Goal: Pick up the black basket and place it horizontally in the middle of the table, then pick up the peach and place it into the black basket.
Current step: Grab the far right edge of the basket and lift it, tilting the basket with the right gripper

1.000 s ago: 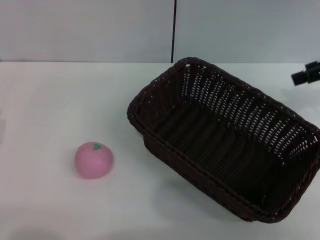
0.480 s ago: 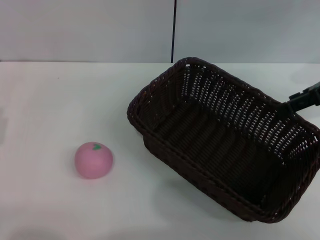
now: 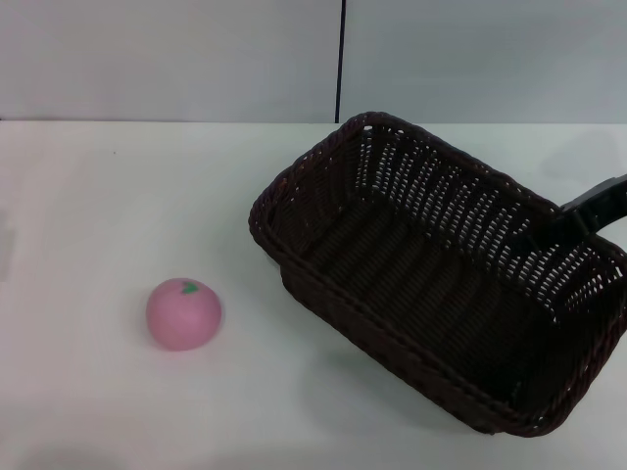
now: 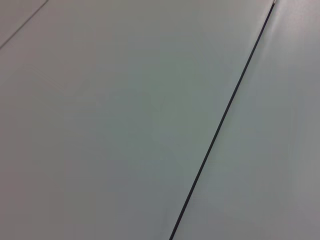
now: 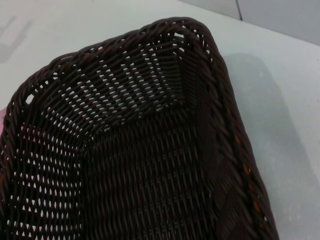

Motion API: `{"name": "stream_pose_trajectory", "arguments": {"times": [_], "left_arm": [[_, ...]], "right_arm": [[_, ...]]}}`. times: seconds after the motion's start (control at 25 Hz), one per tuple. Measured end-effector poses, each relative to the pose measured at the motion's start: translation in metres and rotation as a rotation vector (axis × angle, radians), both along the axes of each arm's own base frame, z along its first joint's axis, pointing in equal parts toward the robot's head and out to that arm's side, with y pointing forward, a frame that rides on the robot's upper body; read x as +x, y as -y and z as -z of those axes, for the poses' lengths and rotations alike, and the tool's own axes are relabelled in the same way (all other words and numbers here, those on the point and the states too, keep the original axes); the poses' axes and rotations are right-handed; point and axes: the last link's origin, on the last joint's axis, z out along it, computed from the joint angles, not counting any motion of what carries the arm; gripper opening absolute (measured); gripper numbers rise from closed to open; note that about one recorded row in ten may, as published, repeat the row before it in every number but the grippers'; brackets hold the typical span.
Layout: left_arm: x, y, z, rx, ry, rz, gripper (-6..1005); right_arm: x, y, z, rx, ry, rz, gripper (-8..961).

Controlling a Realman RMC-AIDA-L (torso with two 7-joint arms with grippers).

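The black basket (image 3: 441,274) sits skewed on the right half of the white table (image 3: 118,196), empty, its long side running from the middle back toward the front right. It fills the right wrist view (image 5: 135,150). The pink peach (image 3: 183,313) lies on the table to the basket's left, well apart from it. My right gripper (image 3: 578,211) comes in from the right edge, just over the basket's far right rim. My left gripper is out of view; its wrist view shows only a pale wall.
A grey wall with a dark vertical seam (image 3: 341,59) stands behind the table. White tabletop lies between the peach and the basket and along the left and back.
My right gripper has moved in from the far right edge, down and leftward, to the basket's far right rim. The basket and the peach have not moved.
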Motion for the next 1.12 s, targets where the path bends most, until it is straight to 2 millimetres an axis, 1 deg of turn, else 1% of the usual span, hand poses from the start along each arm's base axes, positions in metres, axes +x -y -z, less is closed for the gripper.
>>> {"name": "stream_pose_trajectory", "arguments": {"times": [0.44,0.52,0.72,0.96,1.0,1.04,1.08,1.12], "left_arm": [[-0.001,-0.002,0.001,-0.004,0.014,-0.012,786],[-0.001,-0.002,0.001,-0.003,0.015,-0.011,786],[0.001,-0.005,0.001,-0.003,0.014,-0.002,786],[0.002,-0.007,0.001,-0.005,0.013,0.003,785],[0.002,-0.007,0.001,-0.005,0.013,0.004,785],[0.002,-0.007,0.001,-0.005,0.013,0.004,785],[0.002,-0.007,0.001,-0.005,0.013,0.005,786],[0.002,-0.007,0.001,-0.005,0.013,0.005,786]], "right_arm": [[-0.003,-0.002,0.004,0.019,-0.022,-0.024,511],[-0.004,-0.001,0.005,0.021,-0.035,-0.03,270],[-0.003,0.0,0.005,0.022,-0.04,-0.03,155],[-0.004,0.0,0.003,0.031,-0.065,-0.028,155],[-0.005,0.001,-0.001,0.043,-0.105,-0.022,156],[-0.005,0.001,-0.001,0.043,-0.105,-0.022,156],[-0.007,0.001,-0.009,0.061,-0.154,-0.021,156],[-0.007,0.001,-0.009,0.061,-0.154,-0.021,156]]}}
